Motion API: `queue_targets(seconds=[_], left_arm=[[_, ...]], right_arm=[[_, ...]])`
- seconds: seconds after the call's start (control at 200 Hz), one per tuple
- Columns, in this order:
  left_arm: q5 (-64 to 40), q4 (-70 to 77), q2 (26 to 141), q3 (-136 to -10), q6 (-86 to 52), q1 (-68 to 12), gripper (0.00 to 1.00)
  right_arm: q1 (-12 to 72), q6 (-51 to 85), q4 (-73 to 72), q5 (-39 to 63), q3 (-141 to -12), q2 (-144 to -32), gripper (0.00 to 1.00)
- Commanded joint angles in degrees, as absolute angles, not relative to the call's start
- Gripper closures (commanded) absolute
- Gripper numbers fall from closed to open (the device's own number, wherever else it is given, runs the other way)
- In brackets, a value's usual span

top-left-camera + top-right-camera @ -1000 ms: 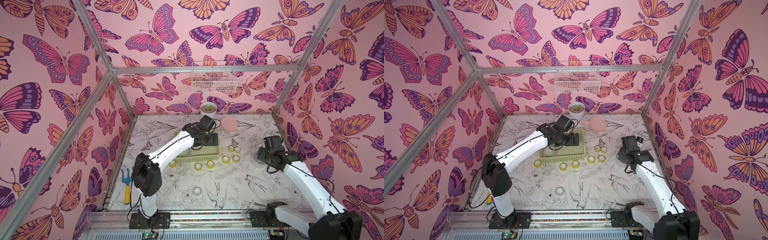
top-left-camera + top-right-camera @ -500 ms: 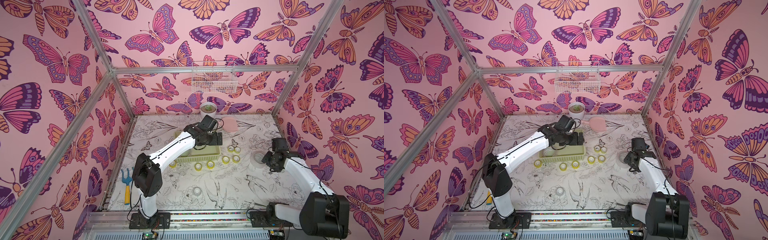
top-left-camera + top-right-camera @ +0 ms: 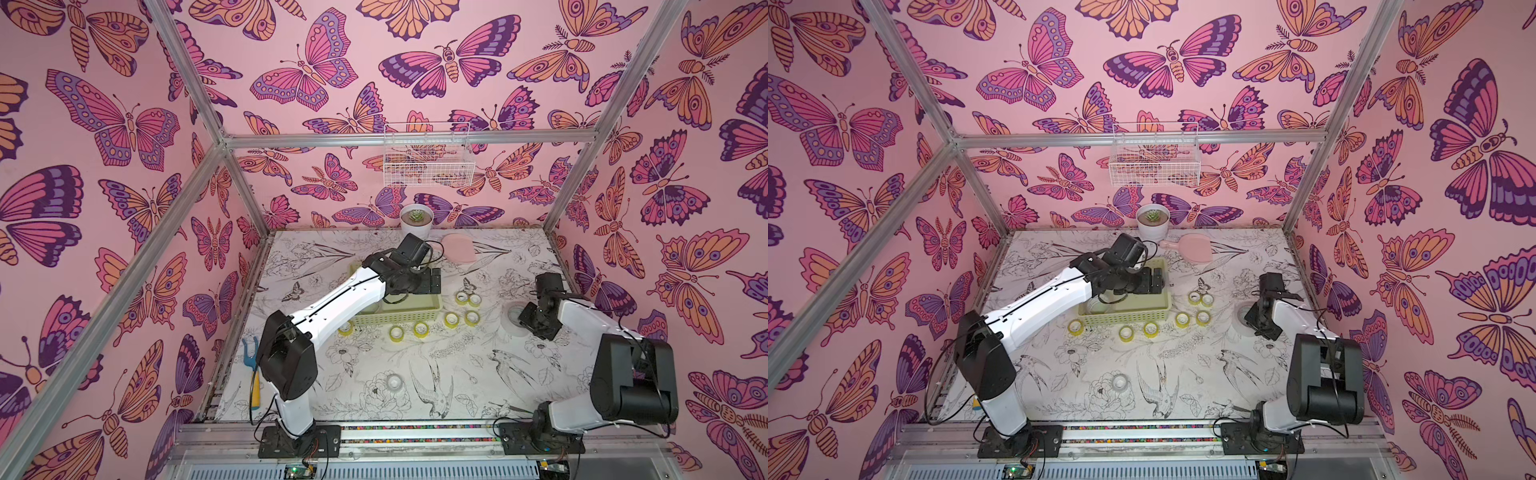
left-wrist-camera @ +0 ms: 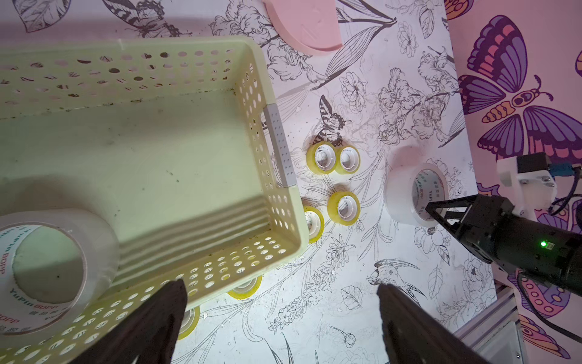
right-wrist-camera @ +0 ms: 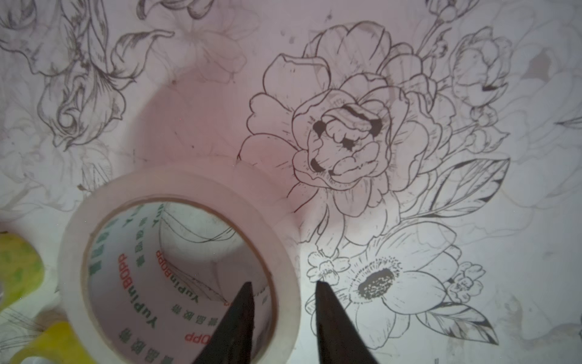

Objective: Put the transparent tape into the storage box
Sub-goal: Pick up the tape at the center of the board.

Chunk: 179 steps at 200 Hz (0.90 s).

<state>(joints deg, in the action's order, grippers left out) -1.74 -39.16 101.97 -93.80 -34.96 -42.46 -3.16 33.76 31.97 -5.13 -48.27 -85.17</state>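
Right jaws narrowed astride wide clear tape roll [image 5: 176, 186], printed white core

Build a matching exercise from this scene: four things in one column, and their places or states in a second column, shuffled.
1. left gripper
2. right gripper
3. potted succulent
4. small colourless tape roll

A. alone, toward the front of the table
B. straddling the wall of a wide tape roll
C. against the back wall, below the white wire basket
D. open, above a corner of the storage box

Pairs: 1-D, 2-B, 3-C, 4-A
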Motion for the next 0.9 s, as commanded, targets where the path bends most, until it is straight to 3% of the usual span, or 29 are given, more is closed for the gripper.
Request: queue_targets(seconds=[0.0, 0.13, 0.531, 0.891], left_arm=[[-0.26, -39.29, 99.85, -92.55, -34.71, -42.63, 0.0], [-0.09, -39.29, 99.72, -92.64, -34.62, -42.63, 0.0], [6.56, -39.16, 97.57, -91.45, -35.91, -41.76, 0.0], [11.16, -36.19, 87.77, -81.12, -39.92, -37.06, 0.0]], right_arm=[[-3.52, 33.22, 32.05, -6.15, -49.23, -85.08, 0.84], [-3.52, 32.84, 33.14, -5.93, -49.48, -83.94, 0.99], [-0.02, 31.11, 40.71, -4.24, -52.85, -70.34, 1.0], [21.63, 32.52, 44.05, -10.92, -67.17, -73.04, 1.0]])
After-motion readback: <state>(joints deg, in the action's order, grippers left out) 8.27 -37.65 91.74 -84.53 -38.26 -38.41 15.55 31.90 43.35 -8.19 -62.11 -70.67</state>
